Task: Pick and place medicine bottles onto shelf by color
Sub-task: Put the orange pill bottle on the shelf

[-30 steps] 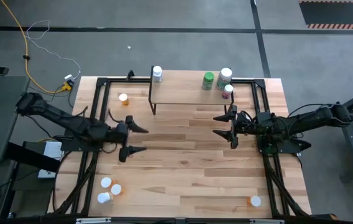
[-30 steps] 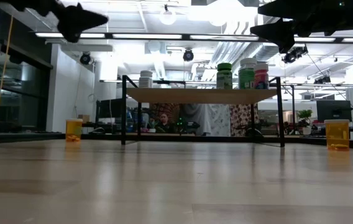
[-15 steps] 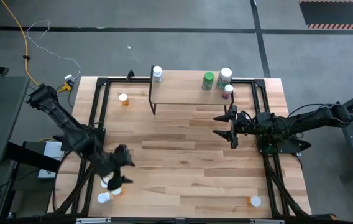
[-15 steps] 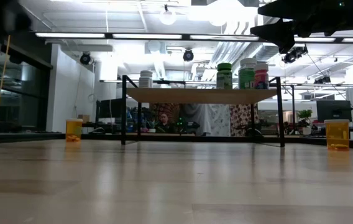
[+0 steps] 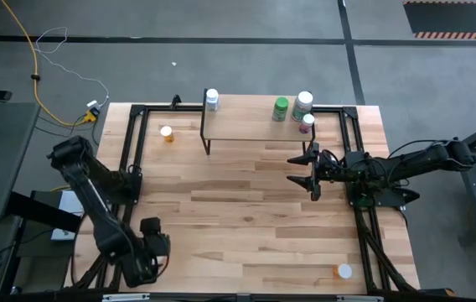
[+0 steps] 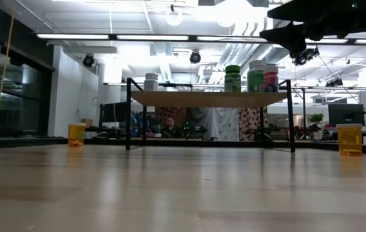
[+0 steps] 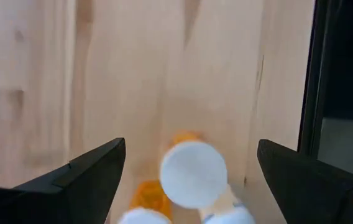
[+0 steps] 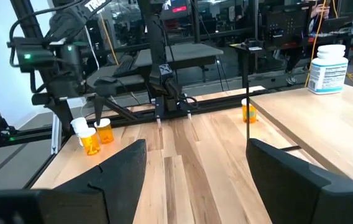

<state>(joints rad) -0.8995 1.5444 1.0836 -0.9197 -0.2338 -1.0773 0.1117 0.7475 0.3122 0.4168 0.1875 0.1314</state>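
left claw (image 7: 189,155) open, above near-left orange bottles (image 7: 192,174), upright, caps up, seemingly dead centre | right claw (image 5: 312,174) open, waiting mid-counter | left arm nearer | shelf (image 5: 246,126) far

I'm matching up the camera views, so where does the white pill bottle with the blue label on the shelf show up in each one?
High view: white pill bottle with blue label, top centre-left, at the left end of the light-wood shelf on black legs.
Low view: on the shelf's left end.
Left wrist view: not in it.
Right wrist view: upper right, standing on the shelf.
Shared landmark: the shelf.
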